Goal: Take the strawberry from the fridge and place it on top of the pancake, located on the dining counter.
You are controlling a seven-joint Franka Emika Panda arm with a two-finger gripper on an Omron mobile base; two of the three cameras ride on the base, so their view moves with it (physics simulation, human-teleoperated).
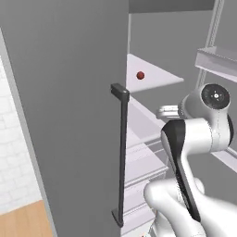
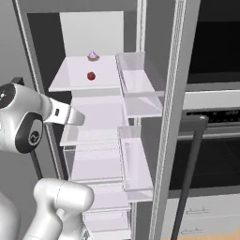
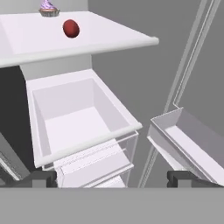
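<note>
— On the top white shelf of the tall grey fridge sits the small dark-red round strawberry, with a little purple cupcake behind it.
— Can the arm grab it?
— Not yet. The dark two-finger pincer is wide apart, holding nothing, low by the clear drawer, so I think it must rise.

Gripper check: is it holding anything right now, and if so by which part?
Nothing is held. The gripper is open and empty, apart from the small dark-red round strawberry lying on the white fridge shelf.
</note>
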